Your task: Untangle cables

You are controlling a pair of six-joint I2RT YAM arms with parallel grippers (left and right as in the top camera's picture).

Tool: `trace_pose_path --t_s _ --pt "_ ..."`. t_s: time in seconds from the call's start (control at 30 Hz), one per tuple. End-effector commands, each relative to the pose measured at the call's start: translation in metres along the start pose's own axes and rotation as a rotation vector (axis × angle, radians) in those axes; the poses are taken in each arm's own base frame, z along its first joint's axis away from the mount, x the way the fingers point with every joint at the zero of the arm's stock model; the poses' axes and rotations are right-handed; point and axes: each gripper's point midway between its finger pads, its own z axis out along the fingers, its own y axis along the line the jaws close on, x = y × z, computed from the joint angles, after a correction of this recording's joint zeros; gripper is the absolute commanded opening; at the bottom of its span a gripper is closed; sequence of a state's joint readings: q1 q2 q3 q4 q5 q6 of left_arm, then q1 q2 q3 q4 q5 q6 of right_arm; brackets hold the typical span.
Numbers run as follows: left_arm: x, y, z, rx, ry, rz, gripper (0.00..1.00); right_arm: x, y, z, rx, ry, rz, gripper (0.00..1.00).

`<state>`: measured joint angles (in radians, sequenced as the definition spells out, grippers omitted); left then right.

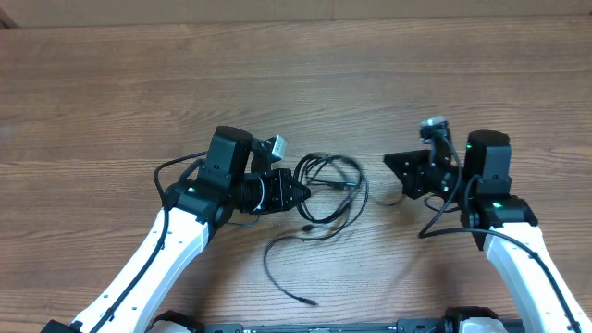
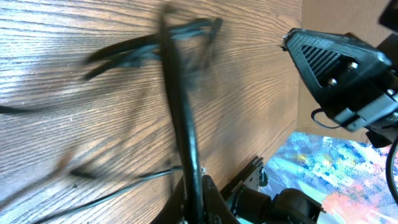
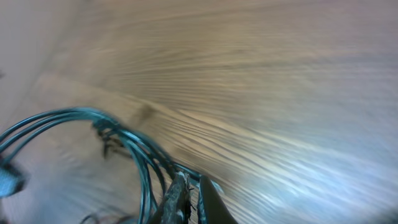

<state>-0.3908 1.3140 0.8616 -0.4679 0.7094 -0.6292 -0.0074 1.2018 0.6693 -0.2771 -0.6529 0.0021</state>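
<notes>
left tool: closed narrow on several strands of the cables. in the left wrist view a black cord ran straight up from its tip into the bundle.
right tool: closed tight. the overhead showed bare counter between its tip and the bundle. the blurred right wrist view showed cords running down to its tip, so i could not tell whether it had pinched one.
risk, knot tightening: with several strands gripped, a straight pull would likely have cinched the loops rather than freed them.
risk, dragging: the bundle was light and loose, so it could simply have swung through the air behind the left tool with nothing holding the other side.
risk, empty close: if the right tool had shut on nothing, any pull apart would have been one-handed, and it would have needed to reopen and reach in.
risk, slip: the cords were thin and smooth, so a hard tug could have drawn them out of the narrow grip.
cables relative to left tool: the bundle touched its tip and spread away from it toward the right tool.
cables relative to right tool: near it, but apart in the overhead.
trailing strand: it ran from the bundle back toward the robot's side and ended in a small plug, well apart from both tools.
</notes>
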Motion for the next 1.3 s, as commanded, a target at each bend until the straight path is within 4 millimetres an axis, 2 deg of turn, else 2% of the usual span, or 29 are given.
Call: trace_pose_path --t_s 0.0,0.17,0.3,0.43,0.5,0.53,0.6,0.63,0.7,0.8,0.93,0.97,1.03,1.1,1.27 --pt "0.0 -0.008 -0.003 0.038 0.007 0.053 0.04 0.006 -0.033 -0.009 0.15 0.007 0.165 0.04" --pt "0.01 -0.027 -0.005 0.147 0.052 0.237 0.04 0.043 -0.06 -0.02 0.333 0.1 0.42 0.04" --pt "0.006 -0.043 -0.014 0.198 0.012 0.324 0.04 0.061 -0.076 -0.03 0.462 0.136 0.512 0.04" --pt "0.0 -0.082 -0.046 0.269 -0.125 0.512 0.04 0.068 -0.076 -0.032 0.474 0.159 0.53 0.04" --pt "0.001 -0.111 -0.075 0.319 -0.238 0.648 0.04 0.069 -0.076 -0.032 0.475 0.162 0.532 0.04" --pt "0.001 -0.119 -0.083 0.331 -0.272 0.682 0.04 0.069 -0.075 -0.032 0.475 0.164 0.533 0.04" --pt "0.005 -0.141 -0.107 0.37 -0.359 0.773 0.04 0.07 -0.075 -0.033 0.476 0.169 0.536 0.1" --pt "0.006 -0.145 -0.112 0.378 -0.376 0.792 0.04 0.071 -0.075 -0.033 0.476 0.17 0.536 0.12" --pt "0.008 -0.151 -0.121 0.38 -0.411 0.815 0.04 0.073 -0.075 -0.033 0.478 0.179 0.541 0.23" --pt "0.01 -0.153 -0.124 0.384 -0.418 0.822 0.04 0.076 -0.074 -0.034 0.48 0.19 0.546 0.4" --pt "0.01 -0.152 -0.123 0.382 -0.416 0.819 0.04 0.076 -0.074 -0.034 0.48 0.19 0.546 0.53" --pt "0.01 -0.152 -0.123 0.382 -0.416 0.819 0.04 0.076 -0.074 -0.034 0.48 0.19 0.546 0.67" --pt "0.009 -0.152 -0.123 0.378 -0.418 0.818 0.04 0.076 -0.074 -0.034 0.48 0.19 0.546 0.87" --pt "0.007 -0.151 -0.123 0.369 -0.427 0.815 0.04 0.076 -0.074 -0.034 0.48 0.19 0.546 0.98" --pt "0.006 -0.145 -0.121 0.337 -0.431 0.845 0.04 0.073 -0.075 -0.033 0.477 0.18 0.541 1.0"
